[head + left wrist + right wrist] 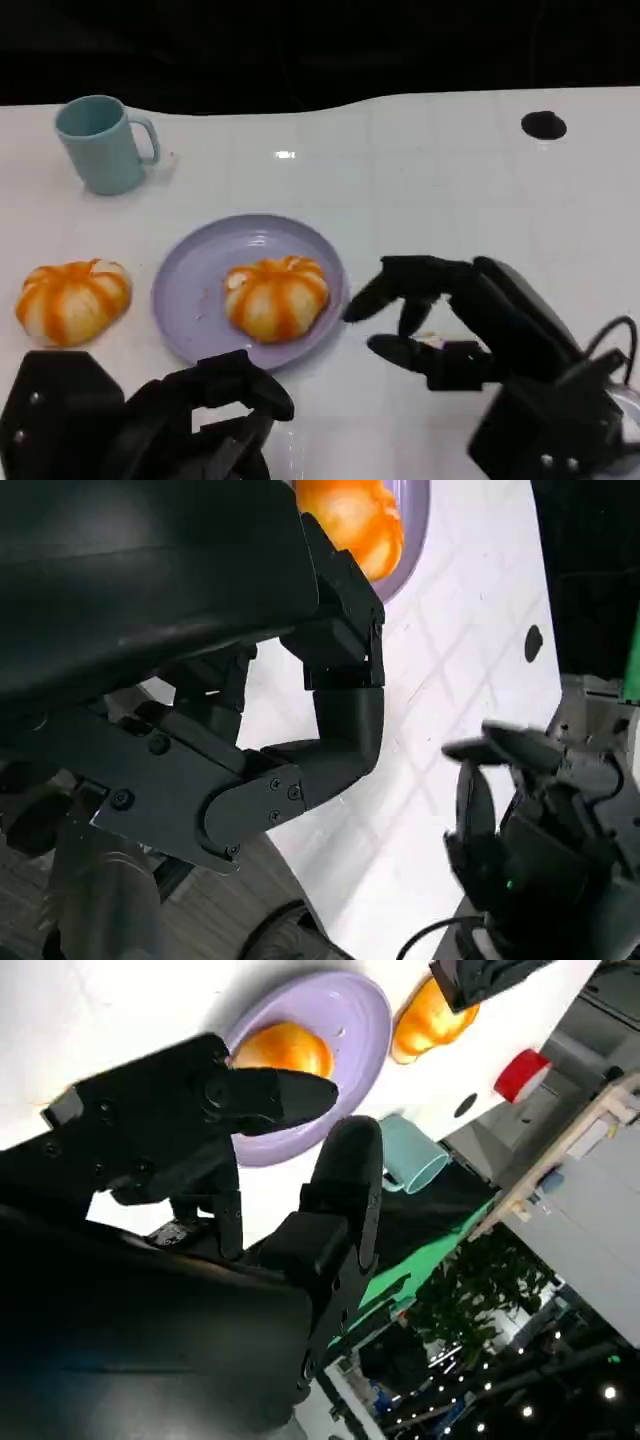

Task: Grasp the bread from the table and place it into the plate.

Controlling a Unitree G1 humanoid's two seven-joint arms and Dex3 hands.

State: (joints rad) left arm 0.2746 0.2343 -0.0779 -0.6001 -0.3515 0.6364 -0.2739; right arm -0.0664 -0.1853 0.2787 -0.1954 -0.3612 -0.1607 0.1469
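Bread (277, 297), an orange-and-white striped bun, sits inside the lavender plate (195, 290), toward the plate's right half. The same bun shows in the right wrist view (283, 1048), resting on the plate (355, 1020), and a slice of it appears in the left wrist view (352, 520) with the plate's rim (413, 530) beside it. A second bread (72, 299) of the same kind lies on the white surface (420, 180) just left of the plate, apart from its rim.

The right hand (440, 325) hovers just right of the plate; its fingers (400, 278) are spread and reach toward the rim, holding nothing. The left hand (215, 415) sits at the near edge, in front of the plate, its fingers (245, 385) bent inward and closed, with nothing in them.

A teal mug (103, 143) stands upright at the far left of the surface, well apart from the plate. A small dark round mark (543, 125) lies at the far right.
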